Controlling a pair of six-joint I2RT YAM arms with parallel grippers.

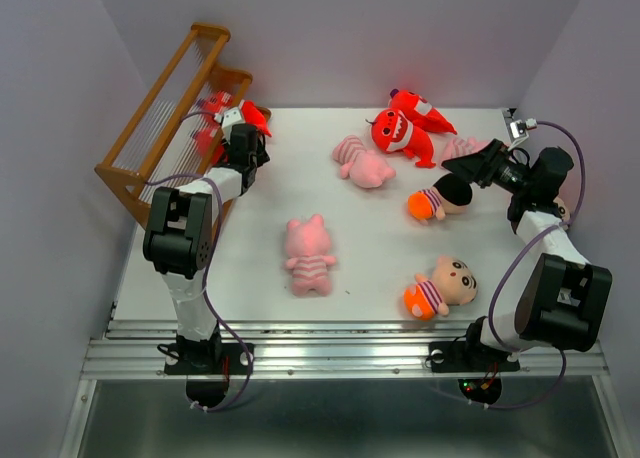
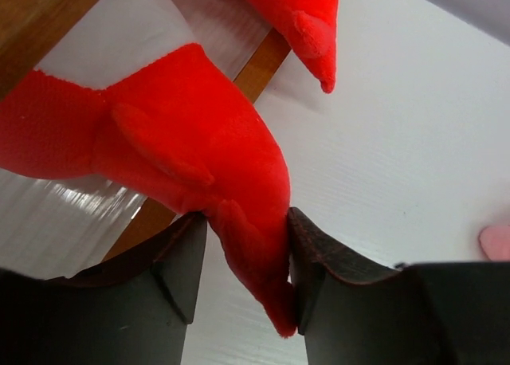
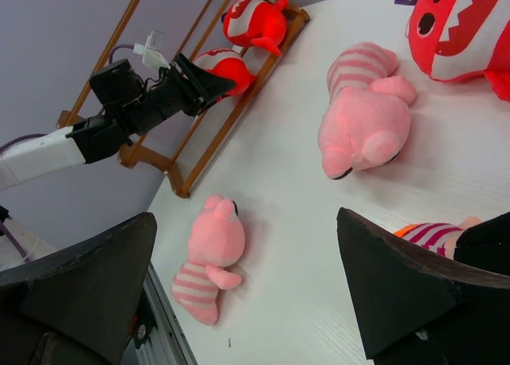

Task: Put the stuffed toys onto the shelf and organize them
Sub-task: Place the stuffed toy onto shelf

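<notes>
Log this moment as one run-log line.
left claw: at shelf, red monster between jaws, grip unclear | right claw: open, near boy doll

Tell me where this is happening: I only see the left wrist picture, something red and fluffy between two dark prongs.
Observer: At the wooden shelf in the table's far left corner. The left tool is there, and the red monster lies on its slats.
Visitor: Are other toys waiting?
Observer: Yes. On the table lie two more red monsters, pink pigs and dolls.
Visitor: What is the other arm doing?
Observer: The right tool hovers wide open beside one of the dolls, holding nothing.
</notes>
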